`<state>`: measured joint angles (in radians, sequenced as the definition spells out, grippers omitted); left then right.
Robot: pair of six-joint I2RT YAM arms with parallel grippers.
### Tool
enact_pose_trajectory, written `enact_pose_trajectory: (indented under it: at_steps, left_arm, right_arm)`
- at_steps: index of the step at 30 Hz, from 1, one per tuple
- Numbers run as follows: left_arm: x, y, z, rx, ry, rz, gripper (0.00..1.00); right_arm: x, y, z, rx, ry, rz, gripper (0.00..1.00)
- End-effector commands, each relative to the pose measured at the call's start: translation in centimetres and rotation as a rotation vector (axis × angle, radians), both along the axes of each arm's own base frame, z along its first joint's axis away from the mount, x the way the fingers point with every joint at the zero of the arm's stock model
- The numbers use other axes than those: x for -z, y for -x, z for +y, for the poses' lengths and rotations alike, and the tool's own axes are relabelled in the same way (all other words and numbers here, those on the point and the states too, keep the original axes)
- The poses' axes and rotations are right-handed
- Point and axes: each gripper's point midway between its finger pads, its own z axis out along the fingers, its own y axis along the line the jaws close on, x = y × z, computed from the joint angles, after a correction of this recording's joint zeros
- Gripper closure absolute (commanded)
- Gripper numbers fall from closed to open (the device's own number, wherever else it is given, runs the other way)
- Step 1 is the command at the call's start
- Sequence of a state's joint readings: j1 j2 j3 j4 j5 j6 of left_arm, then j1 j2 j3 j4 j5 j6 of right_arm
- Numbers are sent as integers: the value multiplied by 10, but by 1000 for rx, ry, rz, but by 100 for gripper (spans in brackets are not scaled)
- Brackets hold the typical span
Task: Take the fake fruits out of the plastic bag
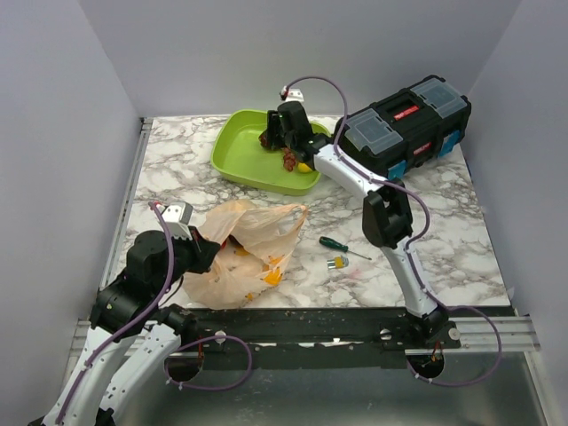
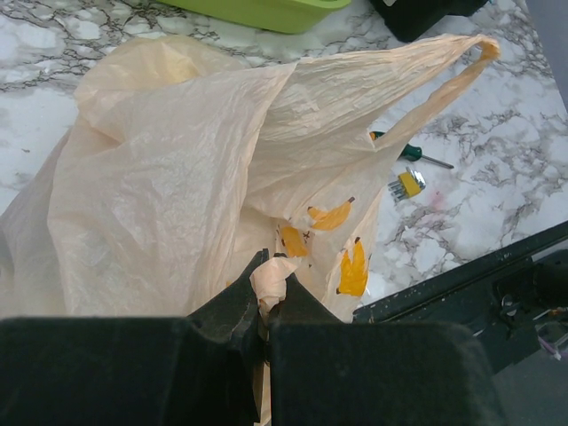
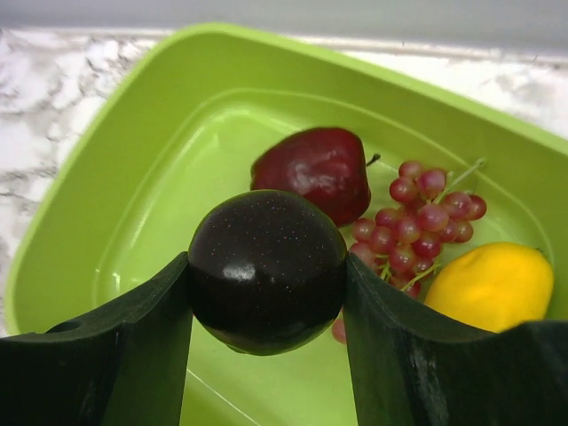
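Fake fruits (image 1: 291,161): from above, several sit in lime tray (image 1: 238,146); plastic bag (image 1: 248,257) slumps on worktop (image 1: 435,222).
Left end effector (image 2: 271,286): clenched on a thin, crinkly, probably slippery bag fold.
Right end effector (image 3: 266,271): grasping the dark plum (image 3: 266,253) across its girth, over the tray; likely light, hard, slick.

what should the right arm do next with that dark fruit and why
Probably open the right gripper and drop the dark purple fruit: it hangs over the lime-green tray, above bare floor beside the red apple, grape bunch and yellow fruit.
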<state>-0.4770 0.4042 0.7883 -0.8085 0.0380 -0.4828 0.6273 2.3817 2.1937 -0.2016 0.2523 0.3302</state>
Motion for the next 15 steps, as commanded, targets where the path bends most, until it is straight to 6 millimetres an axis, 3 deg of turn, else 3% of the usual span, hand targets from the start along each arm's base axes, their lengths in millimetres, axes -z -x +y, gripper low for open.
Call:
enact_pose_trajectory:
  at_steps: [1, 7, 15]
  left_arm:
    - [-3, 0, 1, -1, 12, -31, 100]
    - [-4, 0, 0, 4, 15, -36, 100]
    - [-5, 1, 0, 8, 19, -43, 100]
  right_arm:
    - [40, 2, 2, -16, 69, 87, 93]
    - [75, 4, 14, -62, 66, 144, 86]
    - [109, 6, 13, -66, 99, 193, 67]
